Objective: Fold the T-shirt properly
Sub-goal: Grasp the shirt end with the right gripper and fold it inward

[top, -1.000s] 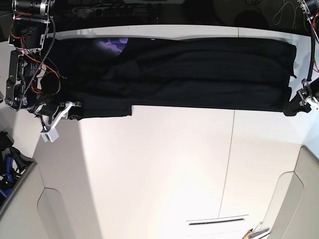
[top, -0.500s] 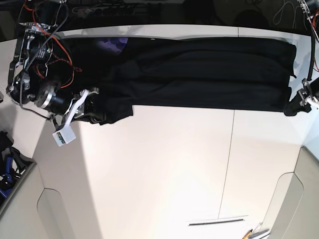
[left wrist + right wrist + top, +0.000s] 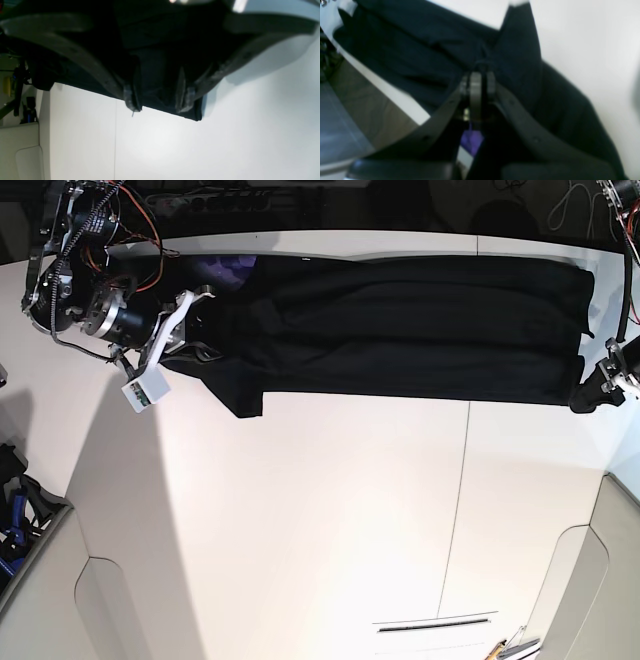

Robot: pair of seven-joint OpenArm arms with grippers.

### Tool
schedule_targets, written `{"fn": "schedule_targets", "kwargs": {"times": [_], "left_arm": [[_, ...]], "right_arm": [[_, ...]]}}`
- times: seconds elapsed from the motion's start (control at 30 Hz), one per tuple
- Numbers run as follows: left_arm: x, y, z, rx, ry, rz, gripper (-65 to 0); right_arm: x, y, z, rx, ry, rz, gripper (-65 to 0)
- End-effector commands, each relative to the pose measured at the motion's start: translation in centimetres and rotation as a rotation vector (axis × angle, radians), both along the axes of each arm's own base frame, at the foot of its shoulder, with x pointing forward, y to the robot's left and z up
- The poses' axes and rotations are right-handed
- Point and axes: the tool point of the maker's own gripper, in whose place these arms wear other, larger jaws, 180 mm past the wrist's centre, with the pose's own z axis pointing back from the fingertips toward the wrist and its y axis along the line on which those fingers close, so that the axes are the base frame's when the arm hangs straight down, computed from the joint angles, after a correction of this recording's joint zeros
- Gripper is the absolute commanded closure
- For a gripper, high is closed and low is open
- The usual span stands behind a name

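Note:
The black T-shirt (image 3: 400,330) lies in a long folded band along the table's far edge, with a bit of purple print (image 3: 225,270) showing at its left end. My right gripper (image 3: 203,348) is shut on the shirt's left end (image 3: 420,50) and holds it raised; its closed fingertips (image 3: 481,80) pinch a cloth fold, with purple print (image 3: 471,140) below them. My left gripper (image 3: 588,395) sits at the shirt's right near corner. In the left wrist view its fingers (image 3: 132,100) stand a little apart with bunched black cloth (image 3: 160,75) between them.
The white table (image 3: 350,530) has a thin seam (image 3: 462,500) running front to back. A grey bin with blue items (image 3: 15,520) stands off the left edge. Cables lie behind the far edge (image 3: 230,200). Floor shows past the table edge (image 3: 357,105).
My right gripper has swung up toward the far edge and to the right, pulling the shirt's left end with it into a hanging point. The left arm has not moved.

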Motion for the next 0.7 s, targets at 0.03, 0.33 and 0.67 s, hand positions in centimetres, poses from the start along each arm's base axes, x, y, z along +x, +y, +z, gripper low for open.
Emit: {"fn": "schedule_targets", "kwargs": {"times": [0.03,0.33,0.67], "left_arm": [[1.1,0.9,2.1,0.022,-0.064,0.001,-25.6],[1.1,0.9,2.1,0.022,-0.065,0.002,-25.6],[1.1,1.0,2.2,0.022,-0.068,0.004,-25.6]], "right_arm": [[0.4,0.2,0.9,0.010,-0.037,0.019,0.0],[-0.7,1.3,1.3,0.066,-0.005,0.082,0.0],[-1.2,3.3,3.2,0.210,-0.020,0.128,-20.6]]}}
